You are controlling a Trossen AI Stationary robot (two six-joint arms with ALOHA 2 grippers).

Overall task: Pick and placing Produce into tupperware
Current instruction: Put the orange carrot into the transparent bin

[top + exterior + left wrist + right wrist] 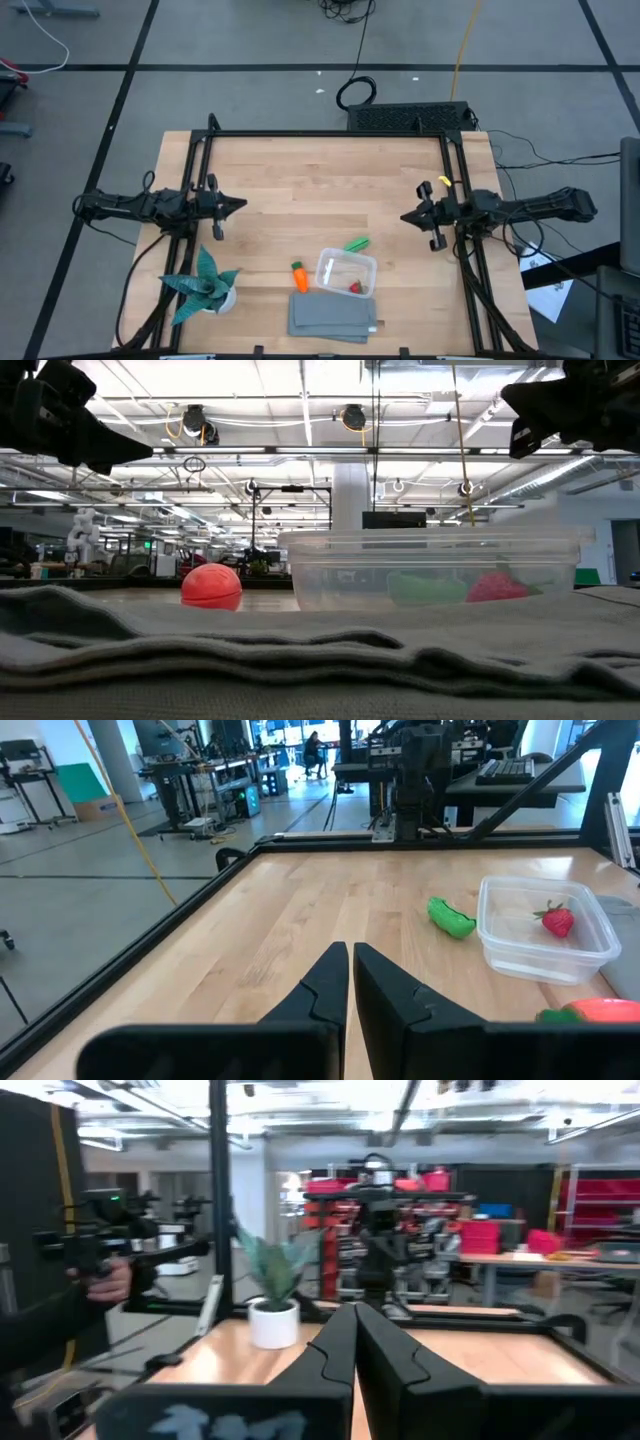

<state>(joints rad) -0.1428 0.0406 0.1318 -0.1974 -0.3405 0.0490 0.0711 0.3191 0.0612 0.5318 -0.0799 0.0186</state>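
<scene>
The clear tupperware [346, 272] stands on the table near its front edge, with the red berry [355, 287] lying inside it; the berry also shows in the left wrist view [558, 920]. The green pod [356, 243] lies on the table just beyond the tupperware. The orange carrot [299, 276] lies on the table to the tupperware's left. My left gripper [240, 205] hovers shut at the table's left side. My right gripper [405, 217] hovers shut at the table's right side. Both are empty and clear of the produce.
A teal spiky plant in a white pot [207, 285] stands at the front left. A grey folded cloth [333, 317] lies at the front edge, just before the tupperware. A black frame [320, 134] runs round the table. A person's hand [105, 1280] shows beyond the table.
</scene>
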